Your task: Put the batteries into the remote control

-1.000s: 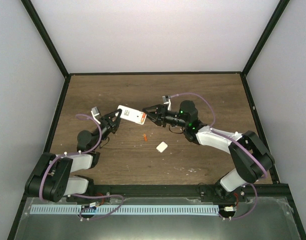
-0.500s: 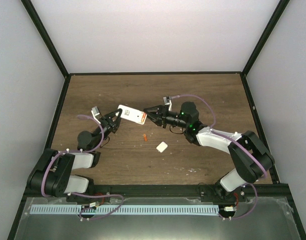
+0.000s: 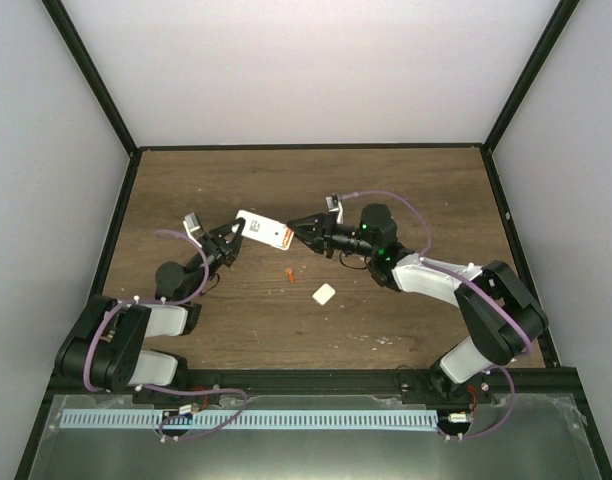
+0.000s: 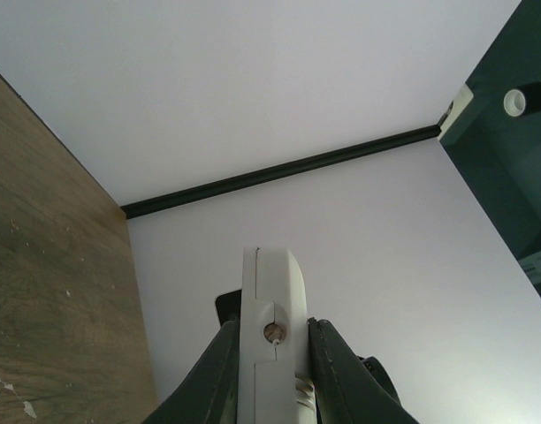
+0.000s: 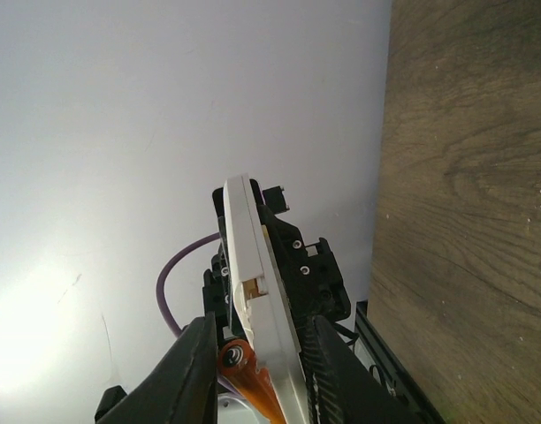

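Note:
The white remote control (image 3: 263,229) is held above the table, tilted, by my left gripper (image 3: 233,236), which is shut on its left end. In the left wrist view the remote (image 4: 270,300) stands edge-on between the fingers (image 4: 216,371). My right gripper (image 3: 295,232) is at the remote's right end. In the right wrist view its jaws straddle the remote's edge (image 5: 251,265) and an orange battery (image 5: 244,375), which is pressed between one finger and the remote's recess side. A second orange battery (image 3: 288,273) lies on the table below.
A small white cover piece (image 3: 323,293) lies on the wooden table (image 3: 406,190) right of the loose battery. Black frame rails and white walls bound the table on all sides. Pale specks dot the wood near the front.
Almost nothing: the right gripper has edged slightly towards the remote's end. The remote stays in the left gripper's hold.

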Robot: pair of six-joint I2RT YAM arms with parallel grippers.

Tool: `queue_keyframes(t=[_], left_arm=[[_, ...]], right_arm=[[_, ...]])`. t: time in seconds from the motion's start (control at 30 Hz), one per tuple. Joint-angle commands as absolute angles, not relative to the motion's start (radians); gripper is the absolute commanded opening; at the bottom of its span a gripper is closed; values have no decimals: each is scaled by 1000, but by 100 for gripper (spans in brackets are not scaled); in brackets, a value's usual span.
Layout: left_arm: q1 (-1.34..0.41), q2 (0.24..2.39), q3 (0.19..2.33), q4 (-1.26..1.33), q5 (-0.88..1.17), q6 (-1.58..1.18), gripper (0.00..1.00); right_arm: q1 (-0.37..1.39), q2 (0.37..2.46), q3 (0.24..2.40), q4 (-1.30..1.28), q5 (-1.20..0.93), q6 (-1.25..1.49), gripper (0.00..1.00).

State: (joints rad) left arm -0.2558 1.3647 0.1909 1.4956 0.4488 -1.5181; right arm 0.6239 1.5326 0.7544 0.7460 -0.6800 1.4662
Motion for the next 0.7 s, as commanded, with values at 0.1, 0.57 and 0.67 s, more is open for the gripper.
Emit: queue_keyframes(t=[0.1,0.57,0.67], left_arm=[[-256,1374,195,1585,433,-1495,0],[-256,1368,191,1575,418,-1497,0],[-255,1368,192,1574,417,-1497,0]], right_arm=[[624,1545,797,723,-724,1417,18],[631,1548,813,693,-733,1369,13],[632,1542,817,670,-730,1346,12]])
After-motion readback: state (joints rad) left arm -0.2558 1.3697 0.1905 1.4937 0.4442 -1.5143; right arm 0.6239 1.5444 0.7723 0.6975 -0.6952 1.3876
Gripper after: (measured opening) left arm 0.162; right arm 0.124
